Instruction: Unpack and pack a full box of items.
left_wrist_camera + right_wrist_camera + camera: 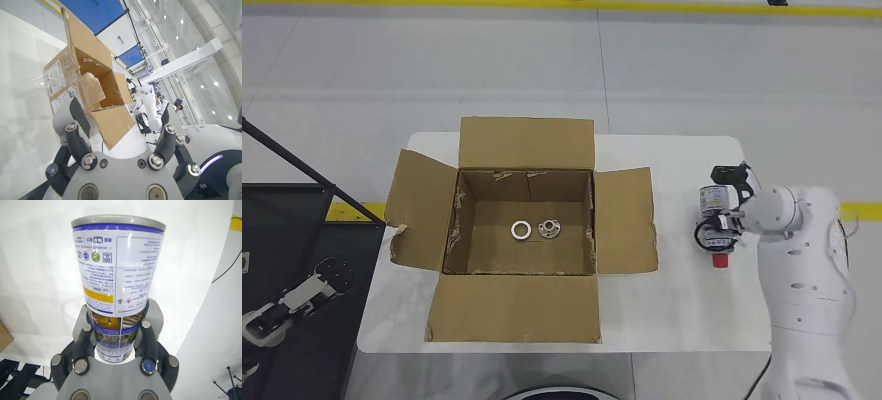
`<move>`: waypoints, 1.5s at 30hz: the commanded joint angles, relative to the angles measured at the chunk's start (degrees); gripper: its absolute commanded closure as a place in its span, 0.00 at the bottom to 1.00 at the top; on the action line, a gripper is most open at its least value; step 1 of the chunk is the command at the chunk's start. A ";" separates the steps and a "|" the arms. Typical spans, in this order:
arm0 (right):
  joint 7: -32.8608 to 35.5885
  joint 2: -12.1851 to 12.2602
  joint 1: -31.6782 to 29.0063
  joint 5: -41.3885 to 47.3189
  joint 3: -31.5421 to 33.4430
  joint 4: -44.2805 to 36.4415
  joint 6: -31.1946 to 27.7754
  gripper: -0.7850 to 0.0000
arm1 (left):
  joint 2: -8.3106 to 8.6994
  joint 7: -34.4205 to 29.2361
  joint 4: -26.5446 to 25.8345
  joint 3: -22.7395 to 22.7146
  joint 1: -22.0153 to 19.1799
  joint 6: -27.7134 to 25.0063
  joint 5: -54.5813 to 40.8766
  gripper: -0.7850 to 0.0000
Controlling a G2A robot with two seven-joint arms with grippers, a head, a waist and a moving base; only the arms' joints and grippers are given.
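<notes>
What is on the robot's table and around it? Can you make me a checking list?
Surface: white table, with the box in the middle.
Job's things: open cardboard box; inside it, a metal ring and a flanged metal part; spray can outside the box.
Clutter: clear tape scrap hanging off a box flap.
Grippers: right gripper shut on the spray can, to the right of the box; left gripper open and empty, beyond the table's left edge.
Cables: thin black cable near the right arm.
Surroundings: grey floor with a yellow line; black frame at left.
</notes>
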 commanded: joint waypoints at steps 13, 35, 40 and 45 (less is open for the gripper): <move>-11.34 -0.62 1.10 16.59 -2.99 -21.80 3.56 1.00 | 0.00 0.00 0.00 0.00 0.00 0.00 0.00 0.00; -25.67 -5.77 9.99 30.62 -37.71 -14.15 -1.08 1.00 | 0.00 0.00 0.00 0.00 0.00 0.00 0.00 0.00; -26.68 -7.10 12.05 30.60 -43.08 -10.12 -2.83 1.00 | 0.00 0.00 0.00 0.00 0.00 0.00 0.00 0.00; -27.61 -8.55 14.19 28.60 -47.79 -4.36 -2.37 1.00 | 0.00 0.00 0.00 0.00 0.00 0.00 0.00 0.00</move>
